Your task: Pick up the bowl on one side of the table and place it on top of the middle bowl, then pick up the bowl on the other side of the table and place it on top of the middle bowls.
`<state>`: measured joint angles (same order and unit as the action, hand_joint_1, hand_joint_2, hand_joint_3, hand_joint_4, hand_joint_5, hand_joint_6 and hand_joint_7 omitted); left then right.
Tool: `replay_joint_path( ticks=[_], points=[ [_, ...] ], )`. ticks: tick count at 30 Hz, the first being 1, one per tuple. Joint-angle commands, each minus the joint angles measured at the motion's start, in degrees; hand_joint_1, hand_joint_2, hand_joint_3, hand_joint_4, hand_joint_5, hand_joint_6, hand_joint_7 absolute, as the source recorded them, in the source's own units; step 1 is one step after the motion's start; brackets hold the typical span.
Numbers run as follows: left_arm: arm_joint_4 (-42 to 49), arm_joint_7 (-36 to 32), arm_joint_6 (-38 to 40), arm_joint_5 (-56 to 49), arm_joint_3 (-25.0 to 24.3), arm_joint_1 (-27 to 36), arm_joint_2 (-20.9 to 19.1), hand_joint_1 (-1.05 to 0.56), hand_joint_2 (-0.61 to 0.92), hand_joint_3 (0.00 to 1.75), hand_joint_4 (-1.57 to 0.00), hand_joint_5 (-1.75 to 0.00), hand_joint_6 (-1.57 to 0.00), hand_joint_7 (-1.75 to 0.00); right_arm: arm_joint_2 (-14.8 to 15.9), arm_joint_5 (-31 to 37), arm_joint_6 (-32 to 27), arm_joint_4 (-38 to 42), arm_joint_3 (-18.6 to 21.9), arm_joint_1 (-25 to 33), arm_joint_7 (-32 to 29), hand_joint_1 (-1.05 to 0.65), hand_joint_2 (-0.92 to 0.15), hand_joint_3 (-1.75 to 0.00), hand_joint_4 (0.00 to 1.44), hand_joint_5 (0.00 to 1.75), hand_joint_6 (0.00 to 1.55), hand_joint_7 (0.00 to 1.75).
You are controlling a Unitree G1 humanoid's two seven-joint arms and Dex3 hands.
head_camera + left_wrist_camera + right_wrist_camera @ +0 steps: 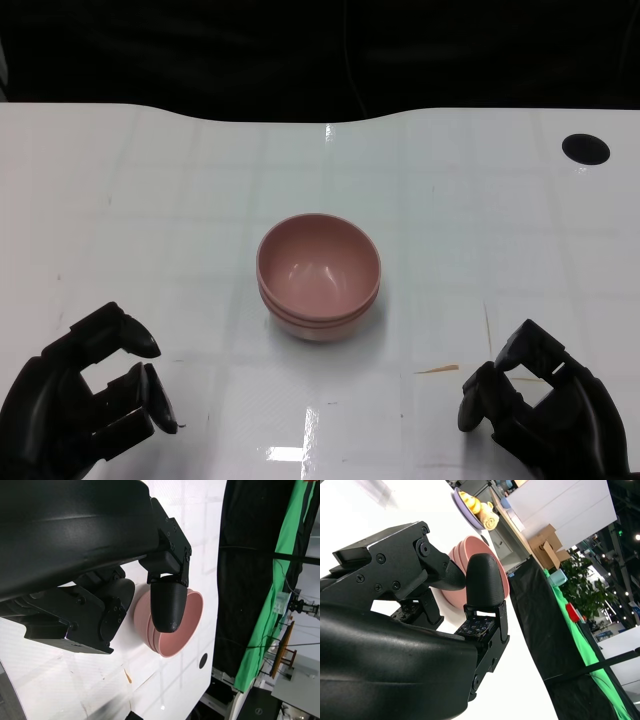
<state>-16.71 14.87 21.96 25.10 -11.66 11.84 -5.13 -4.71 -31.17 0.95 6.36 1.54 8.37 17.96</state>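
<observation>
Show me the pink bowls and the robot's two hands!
pink bowls (318, 275): head view, inside of the top bowl.
left hand (90, 395): head view, middle of the hand.
right hand (545, 405): head view, middle of the hand.

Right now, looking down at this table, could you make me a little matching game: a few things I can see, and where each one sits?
Things:
1. stacked pink bowls
2. left hand
3. right hand
4. black round hole

Places:
A. far right part of the white table
B. near left edge, holding nothing
C. middle of the table
D. near right edge, holding nothing

Pairs: 1-C, 2-B, 3-D, 4-A
</observation>
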Motion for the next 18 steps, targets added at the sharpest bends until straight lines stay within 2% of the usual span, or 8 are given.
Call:
replay_joint_path(
  ticks=[1,7,18],
  points=[
    [-0.11,-1.79,-1.26,1.09,-1.25,-0.01,1.57,0.21,0.88,1.31,-0.82,-1.75,-0.58,-1.75,1.02,-1.16,-0.07,0.90,2.41,-1.53,3.13,-0.07,-0.64,-1.05,0.86,1.75,0.68,1.64],
    [-1.38,-3.25,-0.80,0.94,-0.54,0.56,2.58,0.21,0.91,1.34,-0.84,-1.75,-0.61,-1.75,1.22,-1.13,-1.57,0.94,4.55,-2.99,5.12,-0.04,-0.63,-1.07,0.86,1.75,0.70,1.59],
    [-0.27,-3.71,-1.08,1.83,-1.10,-0.01,2.81,0.21,0.92,1.32,-0.86,-1.75,-0.62,-1.75,0.66,-0.46,-0.99,1.18,5.24,-3.41,6.46,-0.01,-0.59,-1.16,0.86,1.75,0.67,1.62]
  ],
)
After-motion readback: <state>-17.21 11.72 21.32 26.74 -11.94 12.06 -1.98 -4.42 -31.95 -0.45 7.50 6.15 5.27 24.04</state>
